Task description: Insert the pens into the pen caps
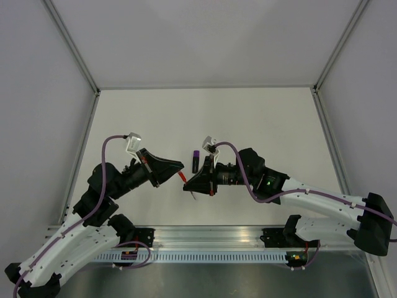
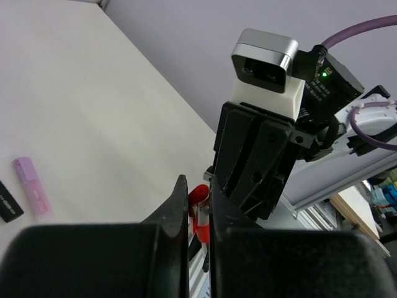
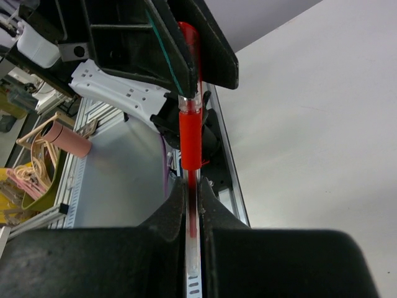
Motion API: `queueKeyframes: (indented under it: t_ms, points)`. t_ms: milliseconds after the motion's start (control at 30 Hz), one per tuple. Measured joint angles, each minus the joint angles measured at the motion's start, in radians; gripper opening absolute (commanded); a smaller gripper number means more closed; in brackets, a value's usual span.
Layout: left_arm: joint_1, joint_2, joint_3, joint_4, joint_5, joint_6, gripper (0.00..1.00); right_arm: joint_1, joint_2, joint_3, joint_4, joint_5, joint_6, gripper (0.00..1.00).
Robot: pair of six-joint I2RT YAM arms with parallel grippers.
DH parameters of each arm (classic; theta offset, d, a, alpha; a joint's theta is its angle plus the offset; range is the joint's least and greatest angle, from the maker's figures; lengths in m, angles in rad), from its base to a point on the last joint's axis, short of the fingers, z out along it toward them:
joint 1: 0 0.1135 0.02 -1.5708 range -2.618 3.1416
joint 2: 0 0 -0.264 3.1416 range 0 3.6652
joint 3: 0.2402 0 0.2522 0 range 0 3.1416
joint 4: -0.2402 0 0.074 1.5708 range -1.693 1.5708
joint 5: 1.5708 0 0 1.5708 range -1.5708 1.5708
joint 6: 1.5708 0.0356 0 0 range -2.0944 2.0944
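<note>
Nearest me, low in the centre of the top view, my right hand (image 1: 190,184) is clamped shut on the red pen (image 3: 191,139). It pinches the clear back part of the barrel, so the front end sticks out free toward the other arm. Holding it that far back leaves the front of the pen bare for a cap to slide over.

Just beyond, up and left in that view, my left hand (image 1: 178,166) is closed on what I take to be the slim red cap (image 3: 189,49). It squeezes the cap from both sides at the top of the right wrist picture. Cap and pen run end to end in one straight line between the two hands, lifted off the counter (image 1: 248,118). A push along that line should seat them. Whether the cap is fully home I cannot tell.

Farther out, just above the hands in the top view, the pink marker (image 2: 32,186) with its light purple cap on and a black marker with a purple end lie on the counter. They are close beside each other but apart, at the left edge of the left wrist picture. Neither hand touches them.
</note>
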Motion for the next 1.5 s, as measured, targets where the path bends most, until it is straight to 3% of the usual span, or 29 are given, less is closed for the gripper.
queueKeyframes:
  t_ms: [433,967,1500]
  points:
    - [0.010,-0.036,-0.089,0.145,0.112,-0.072,0.02,0.022,-0.027,0.000,-0.045,0.003,-0.003,0.00]
    - [0.026,-0.060,-0.135,0.235,-0.003,-0.068,0.02,0.028,0.034,0.168,-0.244,0.134,-0.069,0.00]
    - [0.041,0.002,-0.208,0.379,-0.064,-0.068,0.02,-0.049,0.111,0.257,-0.364,0.086,-0.161,0.00]
